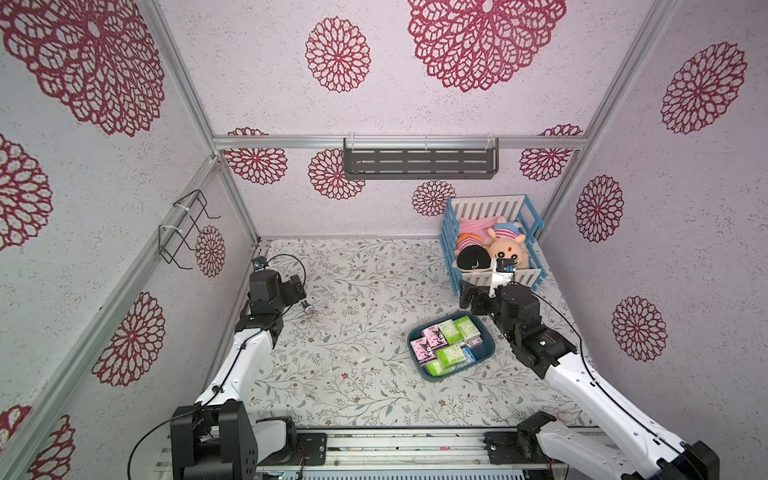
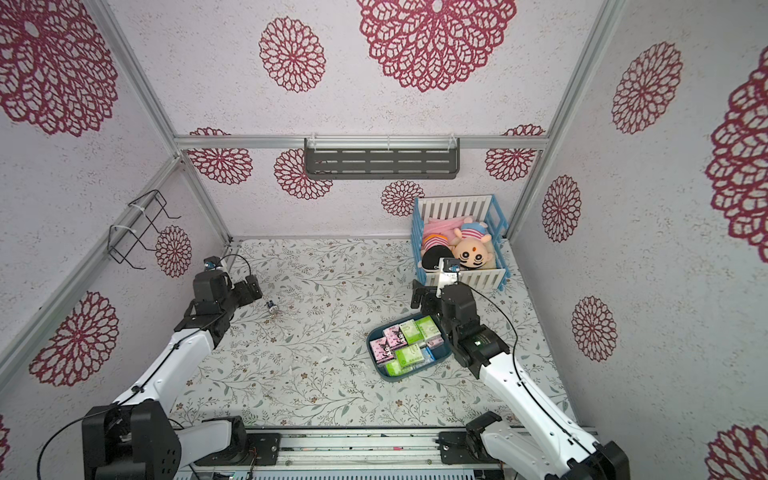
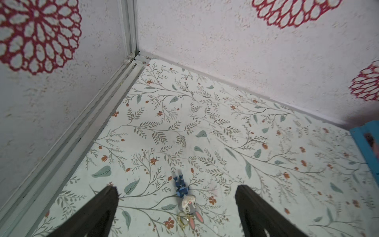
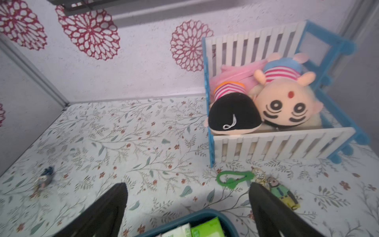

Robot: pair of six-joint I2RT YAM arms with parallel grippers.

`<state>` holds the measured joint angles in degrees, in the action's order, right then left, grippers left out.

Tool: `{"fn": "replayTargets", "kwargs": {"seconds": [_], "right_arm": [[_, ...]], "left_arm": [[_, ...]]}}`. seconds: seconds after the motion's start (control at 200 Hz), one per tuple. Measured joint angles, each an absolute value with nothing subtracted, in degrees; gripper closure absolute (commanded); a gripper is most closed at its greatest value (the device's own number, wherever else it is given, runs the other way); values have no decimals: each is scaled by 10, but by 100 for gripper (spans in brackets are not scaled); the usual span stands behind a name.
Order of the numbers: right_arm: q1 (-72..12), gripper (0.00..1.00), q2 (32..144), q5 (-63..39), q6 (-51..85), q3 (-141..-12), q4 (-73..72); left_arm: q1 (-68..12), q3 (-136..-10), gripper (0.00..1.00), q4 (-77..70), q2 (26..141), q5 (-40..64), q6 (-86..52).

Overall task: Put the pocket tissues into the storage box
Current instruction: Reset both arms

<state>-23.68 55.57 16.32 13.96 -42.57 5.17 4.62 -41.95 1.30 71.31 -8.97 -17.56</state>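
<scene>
1. The right gripper is hanging over the far edge of the storage box, between the box and the crib. Its two fingers are standing wide apart and gripping nothing.
2. The pocket tissues are lying inside the box and filling most of it. Pink packs are sitting on the side toward the left arm. Green-and-white packs are lying in the middle and at the far end, and a light blue pack is showing beside the near green one.
3. The box is resting on the right half of the flowered table, just beside the right arm.
4. The left gripper is hovering near the table's far left corner, well apart from the box. Its fingers are also spread wide and clamping nothing.
5. A rabbit keychain is lying on the table below the gap between the left fingers, and neither finger is touching it.
6. A green clip and a figure keychain are lying on the table between the box and the crib. They are well below one right finger, and it is not touching them.
7. Two plush dolls are lying in the crib.
</scene>
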Motion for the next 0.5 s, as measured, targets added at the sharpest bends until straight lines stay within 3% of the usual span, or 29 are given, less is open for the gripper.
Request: {"fn": "replayTargets", "kwargs": {"seconds": [0.5], "right_arm": [[-76, 1, 690, 157, 34, -134, -415]], "left_arm": [[53, -290, 3, -279, 802, -175, -105]]}}
